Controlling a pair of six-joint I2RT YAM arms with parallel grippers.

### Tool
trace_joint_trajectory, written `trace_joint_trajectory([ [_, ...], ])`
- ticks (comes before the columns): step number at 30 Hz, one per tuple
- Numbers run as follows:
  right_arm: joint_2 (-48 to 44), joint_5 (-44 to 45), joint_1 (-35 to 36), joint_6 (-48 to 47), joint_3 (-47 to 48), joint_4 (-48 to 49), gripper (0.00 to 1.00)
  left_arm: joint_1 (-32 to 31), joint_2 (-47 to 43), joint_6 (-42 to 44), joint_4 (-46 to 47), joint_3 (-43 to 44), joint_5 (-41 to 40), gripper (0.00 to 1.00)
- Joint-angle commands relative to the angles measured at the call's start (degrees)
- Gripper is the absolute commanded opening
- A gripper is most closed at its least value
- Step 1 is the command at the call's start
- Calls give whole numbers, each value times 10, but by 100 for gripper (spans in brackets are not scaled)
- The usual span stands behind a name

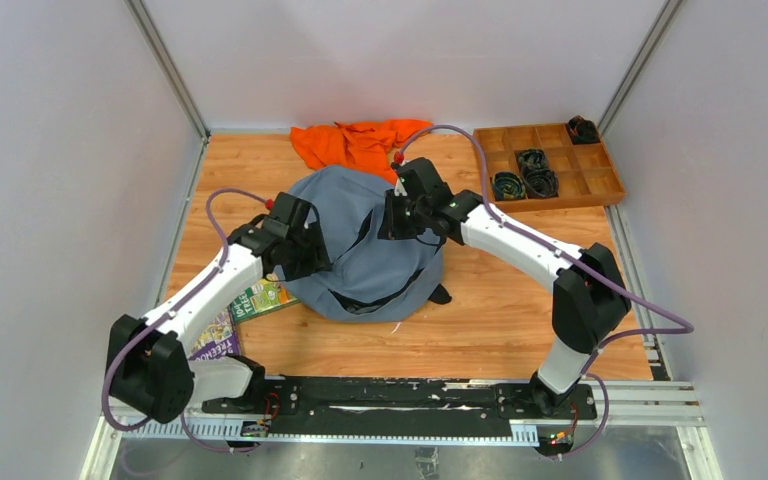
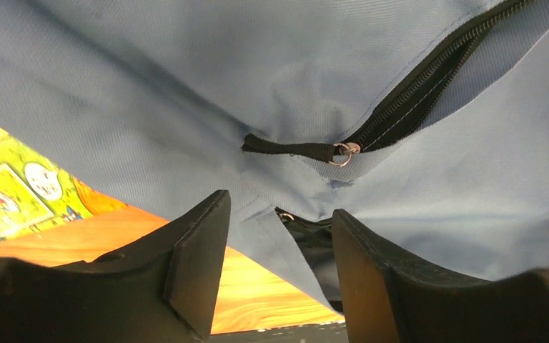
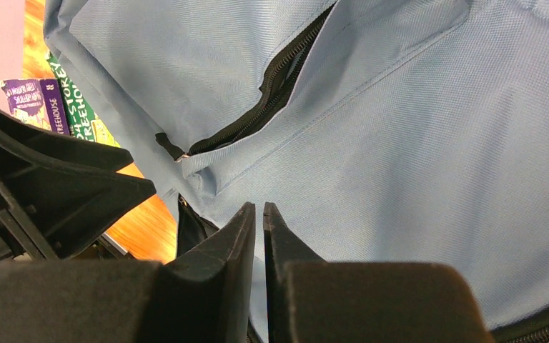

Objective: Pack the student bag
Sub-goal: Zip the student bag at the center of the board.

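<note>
- Wooden table [image 1: 520, 320] is carrying the student bag [image 1: 360, 250], slumping mid-surface.
- Left claw [image 2: 279, 204] is hovering at its zipper [image 2: 414, 100], fingers apart.
- Right claw [image 3: 259, 207] is sitting with fingers almost together against its fabric.

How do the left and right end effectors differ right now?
The left end effector is open, jaws clearly apart; the right end effector is nearly shut, only a slit between its jaws. The left one is at the student bag, on its left edge near the green book; the right one is near its middle. Both face the bag's blue fabric near a zipper.
</note>
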Motion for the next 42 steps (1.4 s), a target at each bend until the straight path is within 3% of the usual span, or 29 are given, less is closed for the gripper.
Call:
trace_joint_trajectory([
  [1,-12,-4,-5,0,4,6,14,0,-57,-159,67,-48,-33,59],
  [10,-13,-4,-5,1,1,3,14,0,-78,-313,153,-102,-36,56],
  [15,-17,-4,-5,0,-2,2,14,0,-53,-337,168,-99,-38,58],
  [21,-21,-1,-5,0,-6,0,14,0,-28,-359,172,-104,-34,53],
  [42,-15,-6,-4,3,-6,5,14,0,-36,-382,158,-118,-52,47],
])
